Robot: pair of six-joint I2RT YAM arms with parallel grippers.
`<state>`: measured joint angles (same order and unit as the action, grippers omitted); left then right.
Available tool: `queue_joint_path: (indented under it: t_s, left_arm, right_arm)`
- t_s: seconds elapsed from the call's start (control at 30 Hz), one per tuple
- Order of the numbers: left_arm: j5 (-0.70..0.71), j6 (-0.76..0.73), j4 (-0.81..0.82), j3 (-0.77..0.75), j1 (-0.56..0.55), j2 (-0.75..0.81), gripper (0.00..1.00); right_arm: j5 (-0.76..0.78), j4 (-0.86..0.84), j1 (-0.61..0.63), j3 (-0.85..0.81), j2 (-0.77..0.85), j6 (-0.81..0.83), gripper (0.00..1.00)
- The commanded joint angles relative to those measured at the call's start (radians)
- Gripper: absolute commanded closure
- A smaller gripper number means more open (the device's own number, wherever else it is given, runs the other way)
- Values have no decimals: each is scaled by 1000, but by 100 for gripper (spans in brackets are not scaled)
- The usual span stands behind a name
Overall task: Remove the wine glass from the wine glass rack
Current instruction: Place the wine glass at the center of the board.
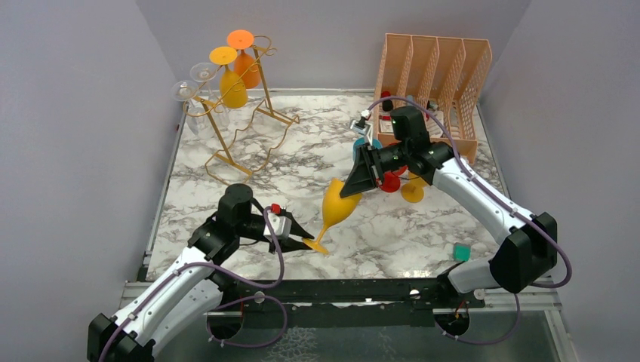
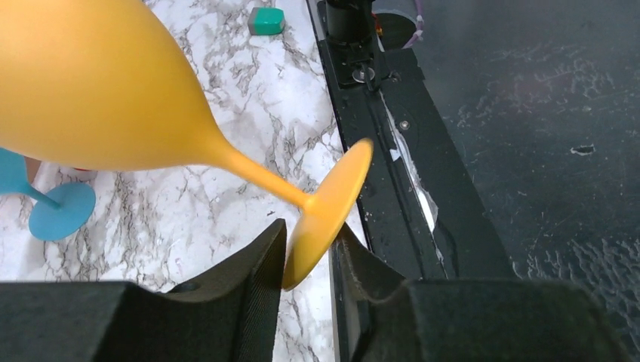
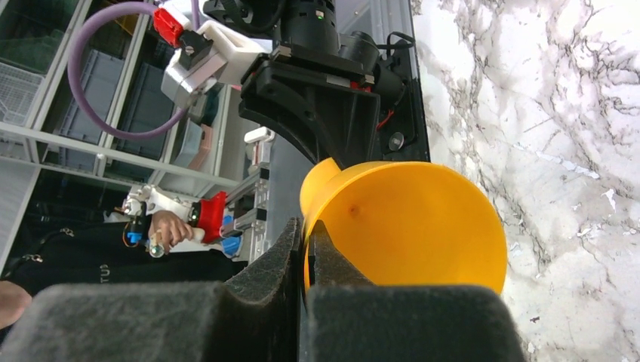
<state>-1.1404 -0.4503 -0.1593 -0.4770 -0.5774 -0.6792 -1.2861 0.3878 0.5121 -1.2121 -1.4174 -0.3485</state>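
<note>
I held the yellow wine glass (image 1: 337,205) mid-table, well apart from the wine glass rack (image 1: 241,128) at ten o'clock: left gripper (image 2: 309,249) opening around its foot, right gripper (image 3: 303,240) nearly shut on the rim.

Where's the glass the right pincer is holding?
Top view, mid-table: the yellow wine glass tilts between right pincer at its rim and left pincer at its foot.

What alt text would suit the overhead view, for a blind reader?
A yellow wine glass is held tilted between two robot grippers at a marble table: the right gripper pinches its rim, the left gripper opens around its foot. A gold wire rack at back left carries four more glasses.
</note>
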Motion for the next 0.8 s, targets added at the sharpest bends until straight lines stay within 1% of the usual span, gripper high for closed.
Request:
queue_joint_path:
  t_s: [0.0, 0.17, 0.27, 0.33, 0.4, 0.47, 0.5, 0.6, 0.7, 0.77]
  left_arm:
    - [-3, 28, 22, -24, 3, 6, 65]
    - [2, 36, 18, -23, 3, 6, 54]
    - [26, 48, 18, -20, 4, 13, 42]
    - [73, 66, 22, -17, 3, 26, 32]
    - [129, 92, 35, -9, 3, 42, 26]
    - [199, 159, 95, 12, 3, 66, 3]
    - [241, 211, 127, 25, 4, 76, 1]
    - [369, 313, 208, 63, 3, 97, 1]
    - [539, 422, 266, 91, 3, 111, 1]
    - [622, 492, 293, 105, 2, 116, 1]
  right_arm:
    - [70, 52, 9, 24, 27, 59, 99]
    - [115, 89, 9, 36, 43, 83, 99]
    - [181, 123, 9, 44, 57, 99, 99]
    - [245, 148, 10, 47, 74, 113, 99]
    - [330, 172, 11, 51, 91, 121, 99]
    - [427, 182, 12, 63, 117, 120, 99]
    - [482, 190, 13, 69, 130, 116, 99]
    - [641, 207, 15, 89, 184, 112, 99]
    - [815, 213, 15, 124, 247, 89, 99]
    - [937, 240, 15, 136, 281, 76, 99]
